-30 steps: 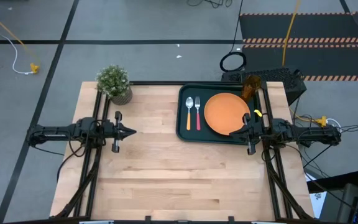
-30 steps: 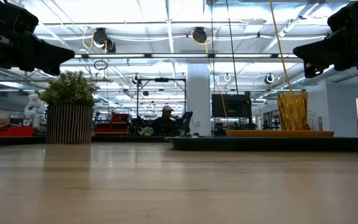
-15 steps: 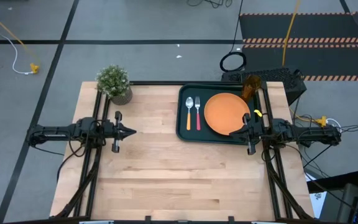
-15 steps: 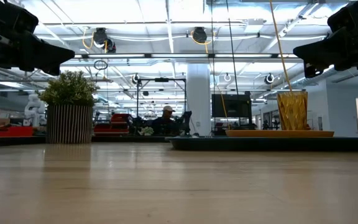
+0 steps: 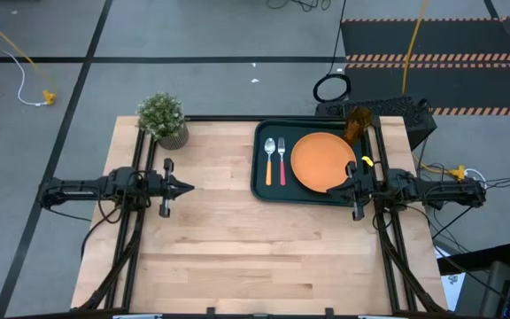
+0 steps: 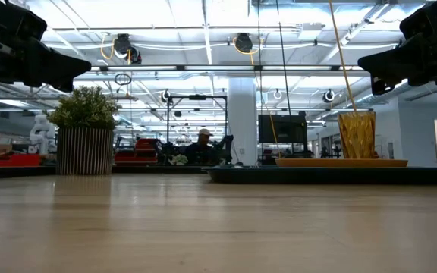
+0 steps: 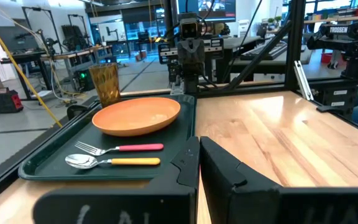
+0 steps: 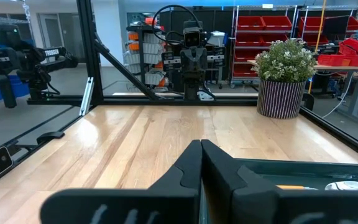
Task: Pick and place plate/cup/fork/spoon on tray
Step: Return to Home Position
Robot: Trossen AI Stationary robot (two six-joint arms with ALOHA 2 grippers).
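Note:
The dark green tray point(image 5: 259, 182) lies at the table's far right. On it lie the orange plate point(image 5: 321, 161), the spoon point(image 5: 270, 159) with orange handle and the fork point(image 5: 282, 161) with red-pink handle, side by side left of the plate. The amber cup point(image 5: 356, 124) stands at the tray's far right corner. My left gripper point(image 5: 189, 187) is shut and empty above the table's left part. My right gripper point(image 5: 331, 188) is shut and empty above the tray's near right edge, by the plate's rim.
A potted green plant point(image 5: 163, 118) in a striped pot stands at the table's far left corner. Bare wooden table point(image 5: 237, 257) spreads across the middle and near side. Black frame rails run along both table sides.

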